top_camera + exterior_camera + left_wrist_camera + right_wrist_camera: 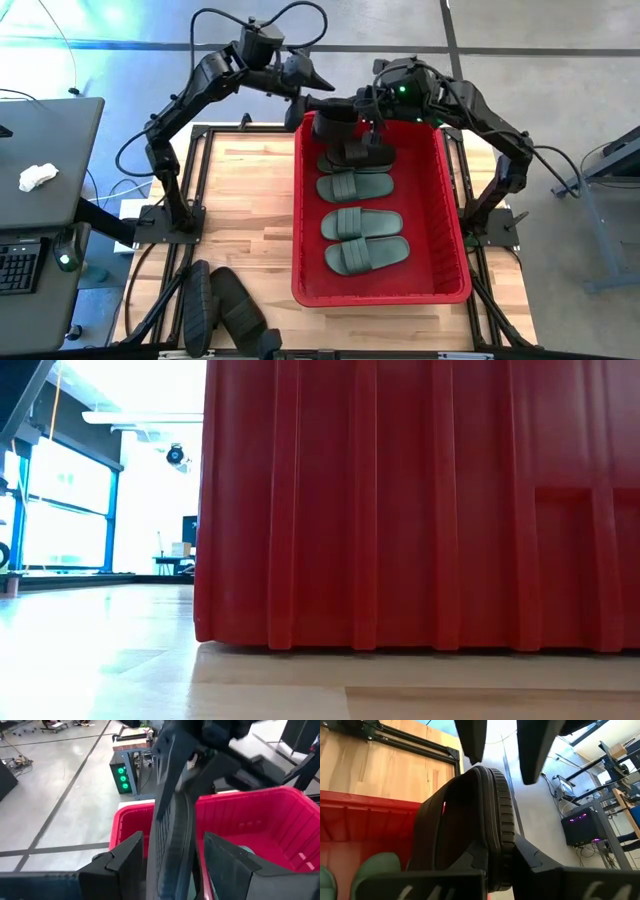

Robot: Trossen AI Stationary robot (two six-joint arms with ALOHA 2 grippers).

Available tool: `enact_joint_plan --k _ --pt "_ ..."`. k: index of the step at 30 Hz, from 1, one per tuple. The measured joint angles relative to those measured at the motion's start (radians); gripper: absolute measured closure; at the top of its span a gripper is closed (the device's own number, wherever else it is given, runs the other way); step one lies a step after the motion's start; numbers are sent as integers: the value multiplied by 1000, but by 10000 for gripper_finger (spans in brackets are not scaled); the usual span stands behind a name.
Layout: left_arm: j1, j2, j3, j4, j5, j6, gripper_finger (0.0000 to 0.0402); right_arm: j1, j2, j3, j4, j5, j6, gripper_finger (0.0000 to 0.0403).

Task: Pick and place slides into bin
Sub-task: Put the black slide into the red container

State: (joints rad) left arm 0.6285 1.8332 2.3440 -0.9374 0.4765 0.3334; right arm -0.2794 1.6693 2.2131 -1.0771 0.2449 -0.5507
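Seen from above, the large rectangular red plastic bin sits on the right half of the pale wooden counter. Four dark green rubber slides lie flat inside it in two pairs, with a black slide beyond them near the far wall. Two more black rubber slides lie side by side on the counter at its near left edge, well apart from the bin.

Both arms meet over the bin's far rim. Between them hangs one black ribbed-strap slide, held on edge. The right end effector is clamped nearly shut on that slide; its wrist view shows the sole's ribbed edge pinched at the fingers, with the red bin wall and two green toes below. The left end effector stands about half open, its two dark fingers flanking the same slide; whether the pads press it cannot be told from that view.

The low view gives only the bin's ribbed red outer wall resting on the counter, with a bright room behind; neither arm nor any slide appears there. The overhead view alone shows a grey side desk with a crumpled white cloth. No readable writing or brand shows anywhere.
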Motion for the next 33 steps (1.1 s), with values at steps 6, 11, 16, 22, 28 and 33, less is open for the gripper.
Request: enact_joint_plan --k 6,11,16,22,28,33 --pt "0 18 0 -29 3 1 213 0 16 0 -3 2 -4 387" --pt "0 27 1 -71 -24 27 213 0 17 0 6 8 -7 387" --pt "0 39 0 -60 -31 28 213 0 22 0 5 -7 -7 388" --pt "-1 41 0 -34 -50 29 216 0 22 0 8 -9 1 388" --pt "-1 41 0 -8 -47 29 278 -1 20 1 10 -5 5 388" --pt "-6 50 0 -7 -14 33 363 -3 20 1 2 -9 12 376"
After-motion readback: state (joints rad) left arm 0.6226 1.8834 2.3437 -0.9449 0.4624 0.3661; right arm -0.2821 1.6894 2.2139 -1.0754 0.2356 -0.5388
